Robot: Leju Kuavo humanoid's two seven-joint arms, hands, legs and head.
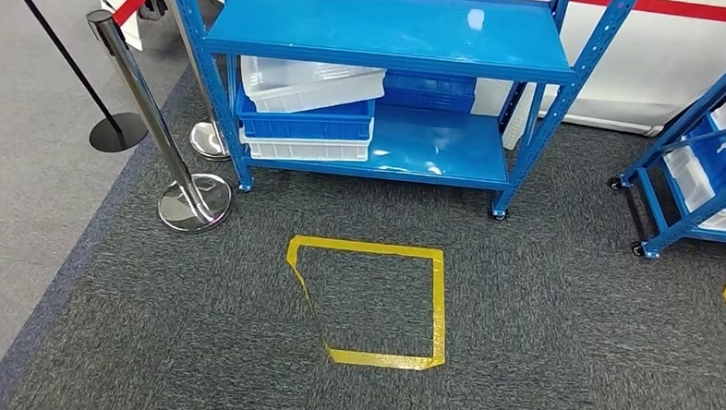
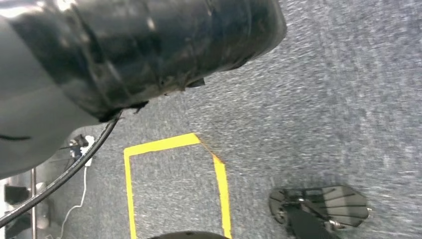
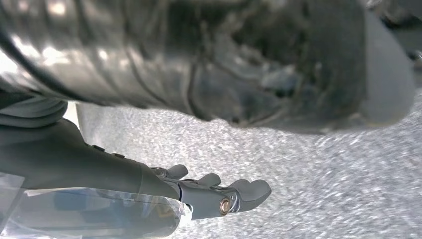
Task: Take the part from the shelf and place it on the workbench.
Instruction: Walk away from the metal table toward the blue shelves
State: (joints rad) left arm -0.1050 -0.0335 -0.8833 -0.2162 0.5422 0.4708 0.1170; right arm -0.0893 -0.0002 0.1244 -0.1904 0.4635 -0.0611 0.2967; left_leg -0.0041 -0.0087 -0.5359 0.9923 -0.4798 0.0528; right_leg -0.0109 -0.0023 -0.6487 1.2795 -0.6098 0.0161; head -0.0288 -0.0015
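Hanging right hand: the right hand (image 3: 219,195) hangs low over the grey carpet (image 1: 538,342), its fingers (image 3: 251,189) reaching out with a slight curl and wrapped round nothing that can be seen.
Part: there is clear wrapping (image 3: 94,215) at the underside of that hand. Whether it is round the part or belongs to the hand itself, I cannot tell.
Left hand: a grey cover (image 2: 25,129) sits at the edge of the left wrist view. The fingers are hidden, so how far they are spread cannot be told.
Tape square: a yellow tape square (image 1: 373,302) is on the carpet straight ahead at 12 o'clock, close in.
Blue shelf: the blue shelf (image 1: 385,30) stands beyond the square, also at 12 o'clock. Its top deck is bare, and white and blue bins (image 1: 308,110) are stacked on the lower deck toward 11 o'clock.
Stanchions: two chrome posts (image 1: 138,84) stand at 10 o'clock, beside the shelf's leg.
Second rack: a blue wheeled rack (image 1: 703,164) holding bins is at 2 o'clock.
Step in hand: this is the approach to the shelf.
Next move: a firm hold has to be taken on the part, then the body turned from the shelf toward the worktop, with the arm steady so it does not slide out.
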